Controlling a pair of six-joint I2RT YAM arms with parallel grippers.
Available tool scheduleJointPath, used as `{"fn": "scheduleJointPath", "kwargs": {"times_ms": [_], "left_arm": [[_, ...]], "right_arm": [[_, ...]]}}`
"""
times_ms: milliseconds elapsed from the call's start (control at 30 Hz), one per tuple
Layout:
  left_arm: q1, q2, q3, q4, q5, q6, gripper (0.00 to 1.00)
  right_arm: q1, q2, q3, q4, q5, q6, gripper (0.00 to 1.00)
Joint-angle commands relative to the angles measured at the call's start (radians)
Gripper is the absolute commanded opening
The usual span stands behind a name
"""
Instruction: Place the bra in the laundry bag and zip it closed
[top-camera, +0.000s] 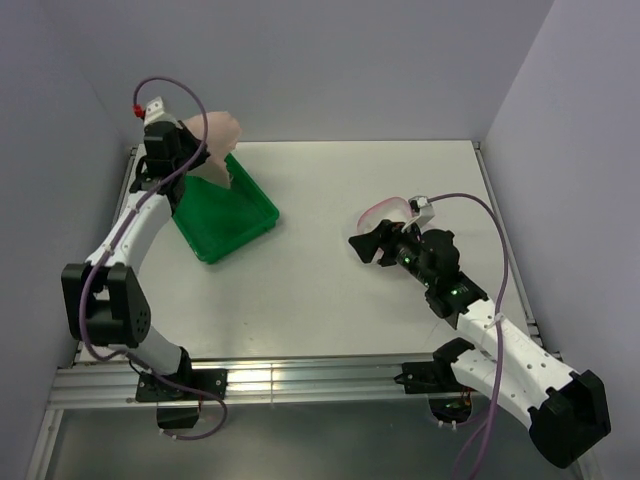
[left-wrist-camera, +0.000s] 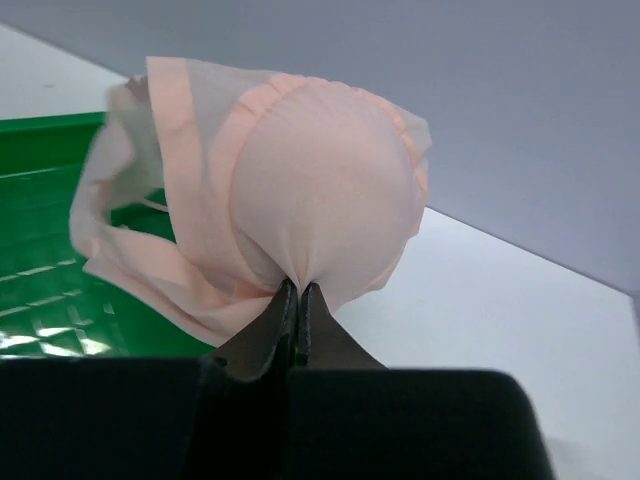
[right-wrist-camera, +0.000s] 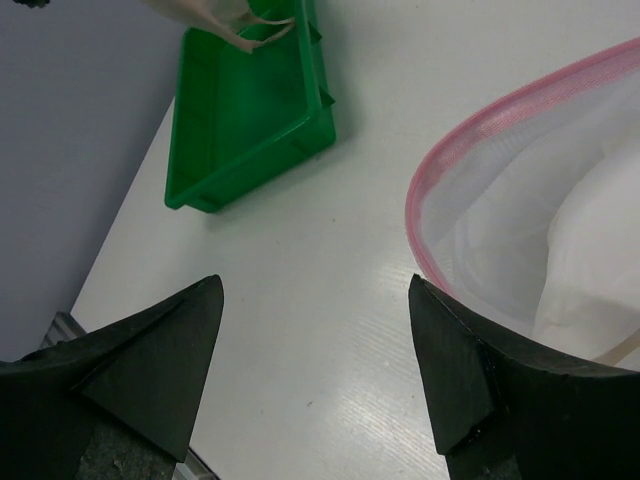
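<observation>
The bra (left-wrist-camera: 300, 190), pale peach with one rounded cup bulging out, hangs from my left gripper (left-wrist-camera: 298, 285), whose jaws are shut on a pinch of its fabric. In the top view the left gripper (top-camera: 195, 150) holds the bra (top-camera: 220, 140) up above the far end of the green tray (top-camera: 235, 215). The laundry bag (right-wrist-camera: 520, 200), white mesh with pink edging, lies open on the table just right of my right gripper (right-wrist-camera: 315, 285). The right gripper is open and empty. In the top view the right gripper (top-camera: 368, 245) covers most of the bag (top-camera: 385, 208).
The green tray (right-wrist-camera: 250, 110) sits at the back left of the table, and also shows in the left wrist view (left-wrist-camera: 40, 230) under the bra. Grey walls close in the left, back and right. White tabletop (top-camera: 330, 290) lies between the tray and the bag.
</observation>
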Motion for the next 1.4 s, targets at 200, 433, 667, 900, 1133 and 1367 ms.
{"fn": "scheduleJointPath", "kwargs": {"times_ms": [200,433,667,900,1133,1367], "left_arm": [[-0.317,-0.388,-0.140,0.008,-0.177,0.021,0.00],[-0.496,-0.652,-0.302,-0.102,-0.240,-0.042,0.00],[-0.732,-0.732,-0.456,-0.153,-0.271,-0.255,0.00],[-0.759,-0.554,-0.554,-0.049,-0.294,-0.321,0.10],[-0.719,-0.315,-0.416,-0.004,-0.303,-0.225,0.66],[-0.683,-0.356,-0.483,0.014,-0.292,-0.191,0.63]], "right_arm": [[0.007,-0.053,-0.011,0.015,0.067,-0.030,0.82],[0.005,-0.087,-0.018,0.010,0.105,-0.030,0.82],[0.005,-0.084,-0.012,-0.004,0.119,-0.038,0.82],[0.007,-0.052,0.006,-0.014,0.098,-0.053,0.85],[0.037,-0.012,0.031,-0.033,0.050,-0.080,0.90],[0.155,0.078,0.084,-0.057,0.087,-0.129,0.90]]}}
